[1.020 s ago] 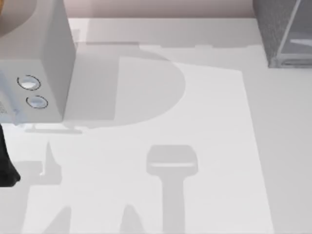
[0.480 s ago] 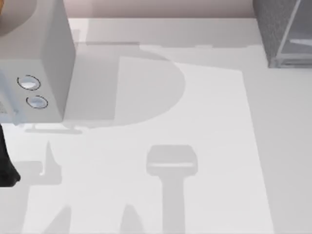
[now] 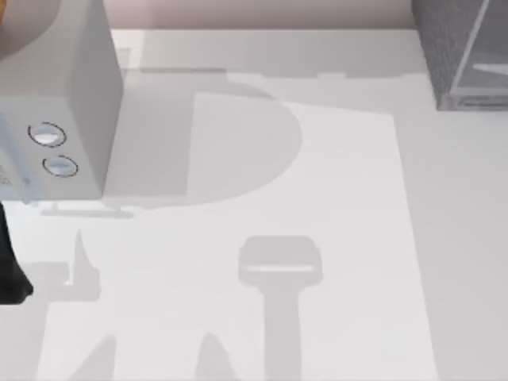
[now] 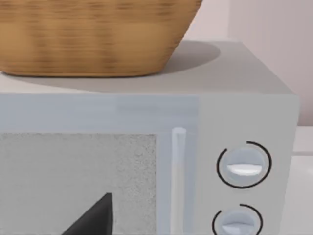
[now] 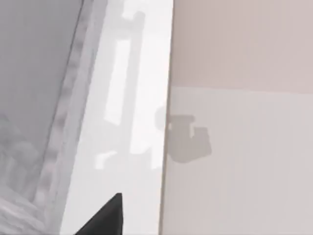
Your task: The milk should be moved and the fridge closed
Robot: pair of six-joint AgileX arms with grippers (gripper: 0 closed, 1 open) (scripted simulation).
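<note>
The fridge (image 3: 464, 55) stands at the far right corner of the table (image 3: 341, 238) in the top view, a dark speckled cabinet with its paler door panel (image 3: 480, 40) angled away from the body, so I judge it not yet closed. The right wrist view looks along a pale door edge (image 5: 132, 88) with a plain pinkish wall beside it; this is probably the fridge door seen close up, though the angle makes it hard to be sure. A dark tip of the right gripper (image 5: 105, 215) pokes into that picture, and whether it is spread or closed cannot be told.

The milk cannot be placed from these pictures, so whether it has been moved is unknown.

The left arm (image 3: 9, 270) sits at the table's left edge. Its wrist camera faces a pale grey box (image 4: 146, 161) with two round dials (image 4: 243, 164) and a wicker basket (image 4: 93, 34) on top. The left gripper (image 4: 95, 218) is a dark tip, its grip state unclear.

What is left, at least, is shutting the fridge door.
</note>
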